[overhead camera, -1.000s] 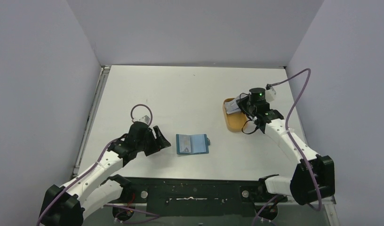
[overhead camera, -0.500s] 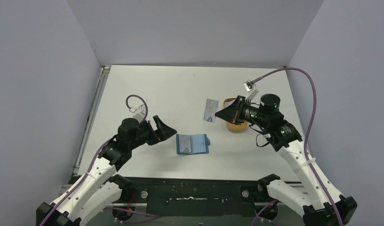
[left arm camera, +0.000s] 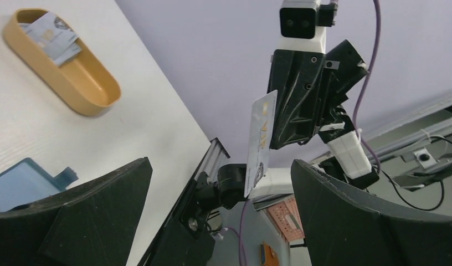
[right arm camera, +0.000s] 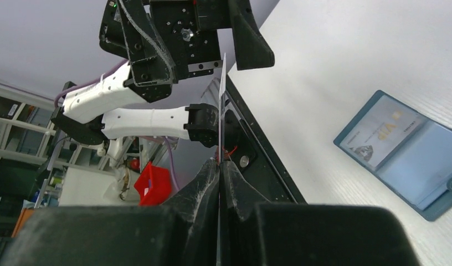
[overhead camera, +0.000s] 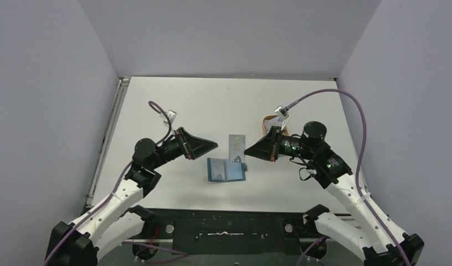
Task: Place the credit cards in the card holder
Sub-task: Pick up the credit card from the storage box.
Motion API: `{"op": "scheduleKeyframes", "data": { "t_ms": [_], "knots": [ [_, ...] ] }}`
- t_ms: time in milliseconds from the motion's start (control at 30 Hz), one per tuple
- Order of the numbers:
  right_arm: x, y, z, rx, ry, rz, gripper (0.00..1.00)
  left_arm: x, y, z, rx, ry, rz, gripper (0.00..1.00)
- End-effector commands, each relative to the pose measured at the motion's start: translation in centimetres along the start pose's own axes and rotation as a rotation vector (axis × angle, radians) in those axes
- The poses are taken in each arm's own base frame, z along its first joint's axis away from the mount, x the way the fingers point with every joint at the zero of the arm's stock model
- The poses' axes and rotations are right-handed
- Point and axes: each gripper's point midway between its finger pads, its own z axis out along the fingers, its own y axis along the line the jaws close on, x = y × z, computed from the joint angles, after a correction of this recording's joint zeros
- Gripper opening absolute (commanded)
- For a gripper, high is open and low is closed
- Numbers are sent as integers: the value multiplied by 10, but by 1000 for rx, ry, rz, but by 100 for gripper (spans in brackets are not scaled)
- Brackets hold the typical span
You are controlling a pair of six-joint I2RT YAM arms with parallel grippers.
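Observation:
My right gripper (overhead camera: 249, 151) is shut on a credit card (overhead camera: 236, 147), held upright in the air just above the card holder (overhead camera: 227, 170). In the right wrist view this card (right arm camera: 220, 105) shows edge-on between the pinched fingertips. The teal-blue card holder (right arm camera: 404, 155) lies open and flat on the table, with another card (right arm camera: 376, 133) in its left sleeve. My left gripper (overhead camera: 211, 146) hovers open just left of the held card (left arm camera: 261, 141), its wide jaws facing it and apart from it. More cards (left arm camera: 50, 37) lie in the orange tray (left arm camera: 88, 88).
The orange oval tray (overhead camera: 266, 125) sits at the back right, mostly hidden behind my right arm. A metal rail (overhead camera: 106, 143) runs along the table's left edge. Grey walls close in the left, back and right sides.
My right gripper carried the card left from the tray to above the card holder. My left gripper rose, swung right toward the card and opened wide.

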Motion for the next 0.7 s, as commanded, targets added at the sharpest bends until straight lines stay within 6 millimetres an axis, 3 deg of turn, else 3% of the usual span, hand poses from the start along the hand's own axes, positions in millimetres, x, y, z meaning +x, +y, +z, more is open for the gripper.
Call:
{"op": "scheduleKeyframes", "data": {
  "t_ms": [0,167,300,433,667],
  "knots": [
    [-9,28,6,-110,-22,-67,0,-9,-60,2,243,22,73,97],
    [-5,32,15,-128,-3,-69,0,6,-69,12,285,124,79,97],
    [-7,40,17,-152,-12,-93,0,14,-77,15,323,165,79,88],
    [-7,40,17,-150,-16,-95,0,19,-83,15,357,181,81,69],
    [-6,44,19,-153,-15,-99,0,22,-85,18,371,185,78,20]
  ]
}}
